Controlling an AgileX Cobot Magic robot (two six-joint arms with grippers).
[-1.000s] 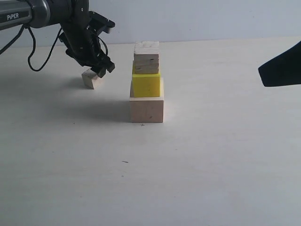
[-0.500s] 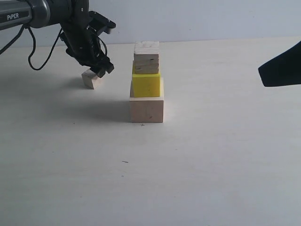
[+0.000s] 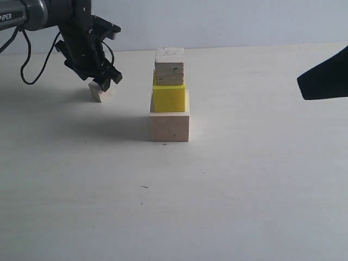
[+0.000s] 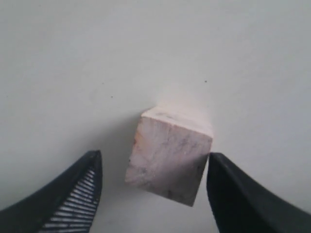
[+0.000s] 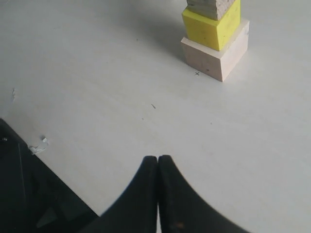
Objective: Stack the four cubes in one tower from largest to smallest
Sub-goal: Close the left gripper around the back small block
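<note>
Three cubes stand stacked mid-table: the large pale pinkish cube (image 3: 169,126) at the base, the yellow cube (image 3: 169,98) on it, the grained wood cube (image 3: 169,68) on top. To their left the tiny pale cube (image 3: 99,92) rests on the table, turned askew. My left gripper (image 3: 103,81) hangs over it. In the left wrist view the tiny cube (image 4: 167,155) lies between the fingers of the open left gripper (image 4: 153,156), close against one finger with a gap to the other. My right gripper (image 5: 158,160) is shut on nothing, far from the stack (image 5: 214,43).
The pale table (image 3: 228,196) runs back to a light wall. The right arm shows as a dark shape (image 3: 323,76) at the right edge of the exterior view. The left arm's cable (image 3: 32,65) loops down behind its gripper.
My left gripper has shifted left and slightly away from the stack. The tiny cube has slid left with it. The stack and the right arm have not moved.
</note>
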